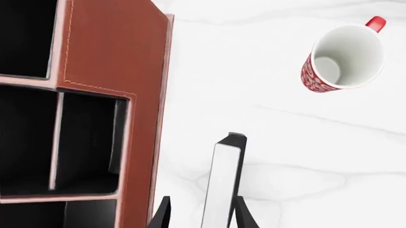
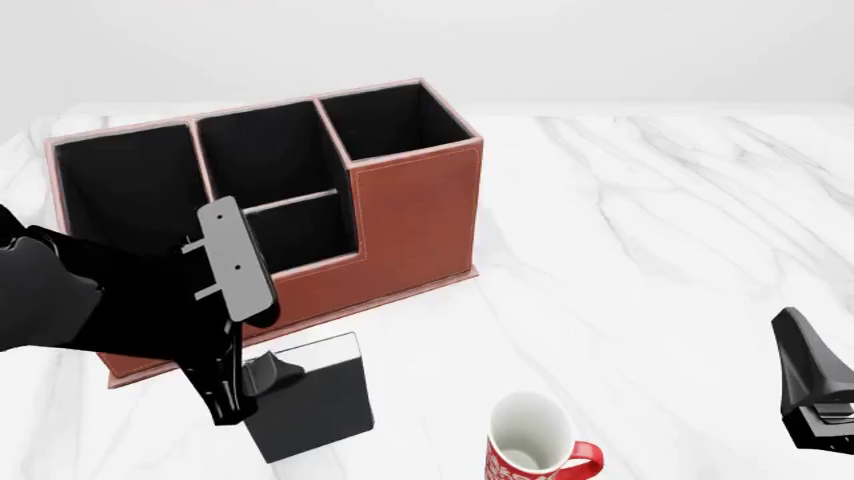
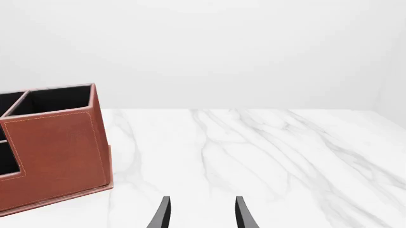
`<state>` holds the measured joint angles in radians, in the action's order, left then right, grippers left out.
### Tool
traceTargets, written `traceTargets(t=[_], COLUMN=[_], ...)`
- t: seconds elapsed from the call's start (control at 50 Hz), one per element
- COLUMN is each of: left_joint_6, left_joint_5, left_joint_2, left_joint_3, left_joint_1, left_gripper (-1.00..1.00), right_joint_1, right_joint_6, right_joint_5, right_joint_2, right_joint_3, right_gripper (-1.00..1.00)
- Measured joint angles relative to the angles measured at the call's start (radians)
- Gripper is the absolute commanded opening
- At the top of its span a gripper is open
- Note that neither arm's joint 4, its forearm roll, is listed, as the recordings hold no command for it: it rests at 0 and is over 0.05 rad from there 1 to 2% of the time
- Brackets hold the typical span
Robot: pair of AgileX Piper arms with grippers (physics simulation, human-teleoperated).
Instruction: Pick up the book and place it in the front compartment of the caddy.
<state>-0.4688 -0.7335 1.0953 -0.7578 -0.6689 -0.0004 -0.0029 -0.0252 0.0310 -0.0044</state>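
Note:
The black book [image 2: 320, 395] stands upright just in front of the caddy [image 2: 414, 215], its lower edge close to the table. My left gripper [image 2: 250, 385] is open around the book's left edge. In the left wrist view the book's white page edges [image 1: 222, 183] run between the two fingers [image 1: 244, 214], with the caddy [image 1: 114, 52] beside them. The front compartment [image 2: 264, 155], the small black-lined middle cell, is empty, in front of the taller back cell. My right gripper [image 2: 809, 400] is open and empty at the near right; it also shows in the right wrist view [image 3: 203, 214].
A red-and-white mug [image 2: 534, 455] stands upright at the near edge, right of the book; it also shows in the left wrist view [image 1: 345, 57]. The caddy's right end [image 3: 57, 152] shows in the right wrist view. White marble table [image 2: 641, 250] lies to the right of the caddy.

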Motion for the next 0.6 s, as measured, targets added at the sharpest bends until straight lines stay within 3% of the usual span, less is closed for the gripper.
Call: traceTargets(t=[0.6], left_joint_6=[0.025], left_joint_5=[0.046], left_joint_2=[0.069], left_joint_3=[0.027], left_joint_1=[-0.034], left_gripper=[1.00], right_joint_1=[0.000], right_joint_6=[0.000], right_joint_5=[0.000], right_joint_2=[0.000], right_joint_3=[0.000], right_gripper=[1.00])
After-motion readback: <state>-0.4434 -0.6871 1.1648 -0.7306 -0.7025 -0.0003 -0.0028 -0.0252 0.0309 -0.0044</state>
